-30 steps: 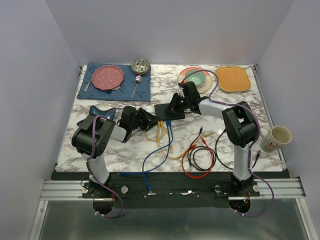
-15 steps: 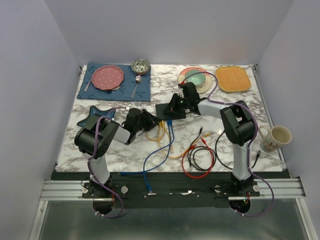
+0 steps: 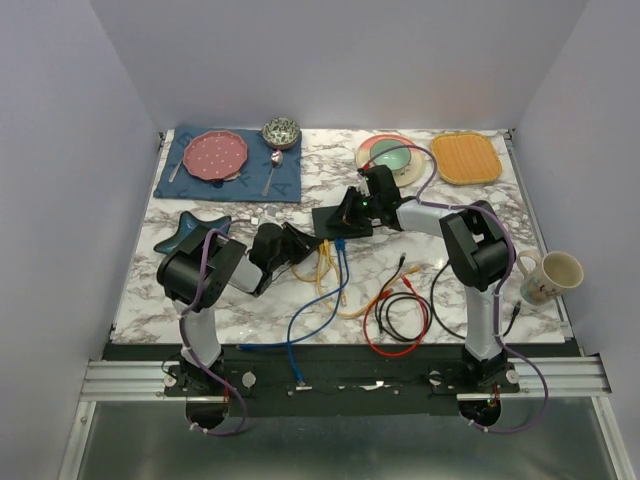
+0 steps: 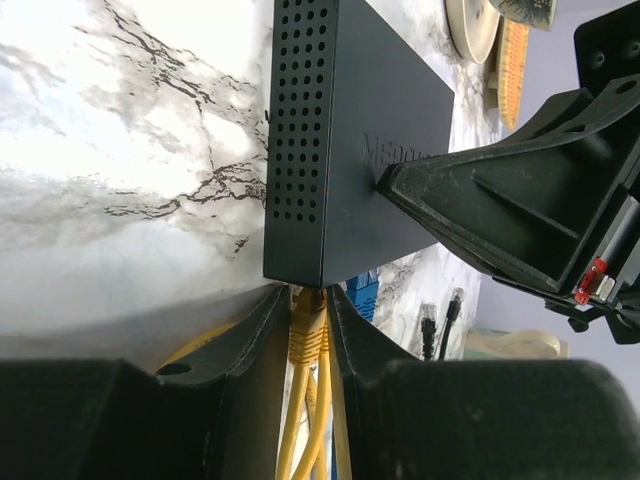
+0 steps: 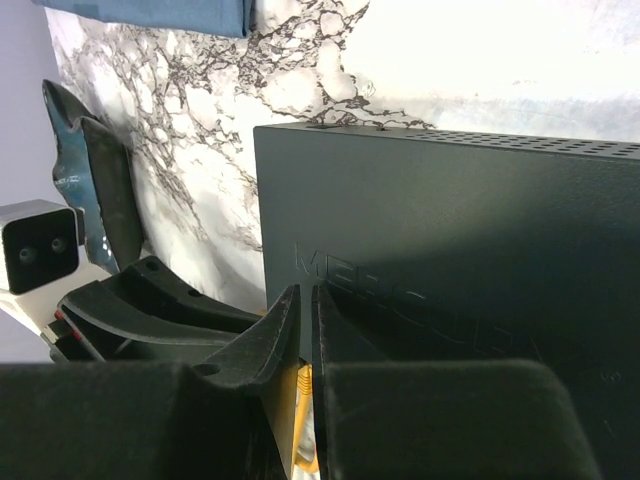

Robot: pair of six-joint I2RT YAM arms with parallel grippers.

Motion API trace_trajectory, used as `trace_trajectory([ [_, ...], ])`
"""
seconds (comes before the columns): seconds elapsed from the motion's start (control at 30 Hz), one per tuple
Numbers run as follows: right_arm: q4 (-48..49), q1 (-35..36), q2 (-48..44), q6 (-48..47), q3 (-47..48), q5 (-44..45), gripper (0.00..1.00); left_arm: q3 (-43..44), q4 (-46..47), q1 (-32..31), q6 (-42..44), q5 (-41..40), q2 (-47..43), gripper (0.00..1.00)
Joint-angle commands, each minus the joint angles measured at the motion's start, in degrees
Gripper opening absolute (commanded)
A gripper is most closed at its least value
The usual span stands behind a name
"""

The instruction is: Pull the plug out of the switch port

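While right gripper (image 5: 305, 292) fingers, nearly together, press the switch (image 5: 450, 220) top, left gripper (image 4: 308, 296) fingers narrowly pinch the yellow plug (image 4: 308, 332).

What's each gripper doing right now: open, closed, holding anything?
Left gripper: closed on the yellow plug at the switch port.
Right gripper: closed, holding nothing, tips on the switch top.

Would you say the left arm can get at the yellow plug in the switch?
Probably yes: the left gripper straddles the yellow plug at the port edge of the switch, nothing between; the right gripper presses on the switch's top, clear of it.
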Motion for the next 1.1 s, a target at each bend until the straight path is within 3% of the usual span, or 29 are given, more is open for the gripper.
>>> trace_trajectory([
  [0.0, -1.0, -0.4, 2.2, -0.1, -1.8, -0.2, 0.17, -1.2, 1.7, -1.0, -1.9, 1.1, 3.4, 0.31],
  [0.53, 0.6, -0.3, 0.0, -0.7, -4.1, 0.9, 0.17, -2.7, 8.0, -0.4, -5.3, 2.9, 6.4, 0.00],
  [0.77, 1.4, 1.9, -9.9, -4.0, -11.6, 4.6, 0.17, -2.9, 8.8, -0.2, -6.0, 3.4, 6.8, 0.00],
  [1.07, -4.3, 4.0, -4.2, -4.6, -7.2, 4.3, 0.15, -3.2, 9.8, -0.2, -6.6, 4.4, 6.8, 0.00],
])
